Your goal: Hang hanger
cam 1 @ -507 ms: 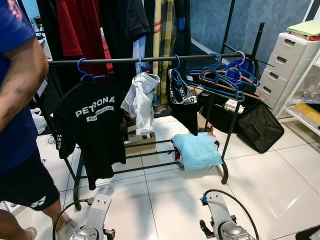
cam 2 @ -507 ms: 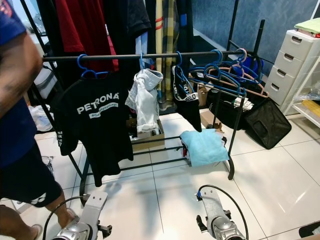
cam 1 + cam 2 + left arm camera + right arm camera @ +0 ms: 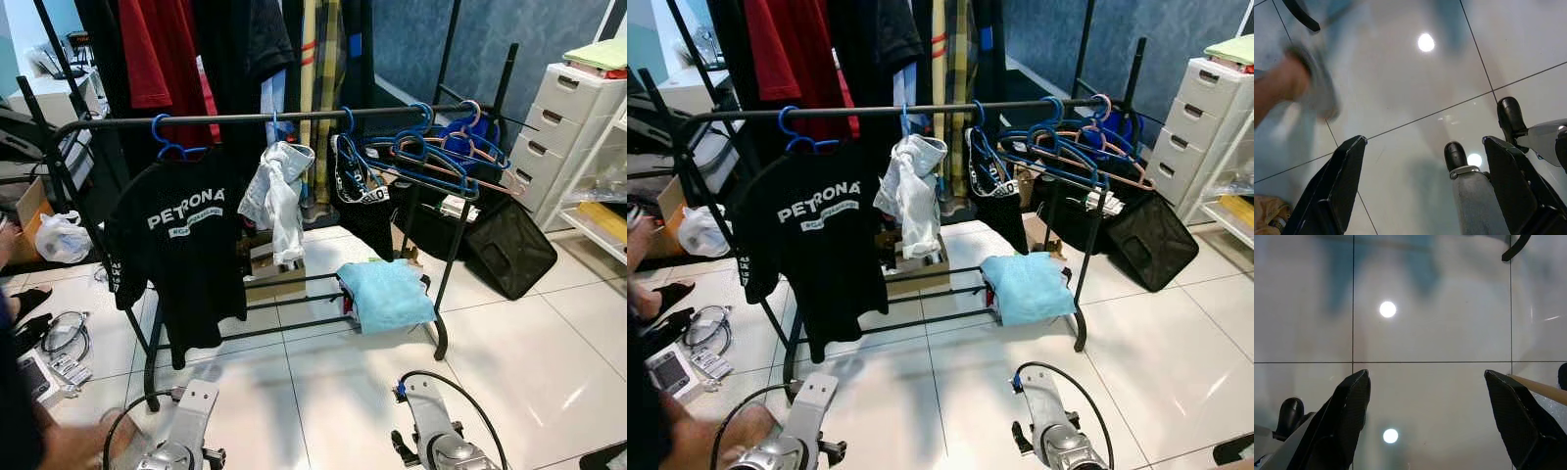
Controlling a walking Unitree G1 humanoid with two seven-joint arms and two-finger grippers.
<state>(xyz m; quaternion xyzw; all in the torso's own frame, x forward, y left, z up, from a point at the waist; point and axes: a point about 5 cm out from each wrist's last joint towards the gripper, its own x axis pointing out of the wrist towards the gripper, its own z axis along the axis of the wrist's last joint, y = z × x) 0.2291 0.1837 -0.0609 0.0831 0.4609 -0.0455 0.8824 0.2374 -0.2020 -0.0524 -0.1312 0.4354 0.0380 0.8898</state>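
Hanging across the upper middle of the left eye view, black rail (image 3: 294,117) of a low garment rack; on it, from left to right, a blue hanger (image 3: 168,147) bearing a black printed T-shirt (image 3: 181,255), a pale grey garment (image 3: 276,196) bunched at centre, a dark patterned garment (image 3: 358,191), and a cluster of bare blue and pink hangers (image 3: 441,157) at upper right; light blue cloth (image 3: 385,294) draped on the lower bars, centre; white drawer unit (image 3: 563,127) at far right; a person's leg (image 3: 69,446) at lower left, blurred; left gripper (image 3: 1420,191) low at bottom left, pointed at bare floor tiles (image 3: 1415,98), fingers spread apart, nothing between them; right gripper (image 3: 1427,421) low at bottom centre-right, likewise spread wide and empty over tile; task judged not begun: no hanger in either gripper, both arms well apart from the rail; left to do: obtain a hanger, raise it, hook it over the rail.
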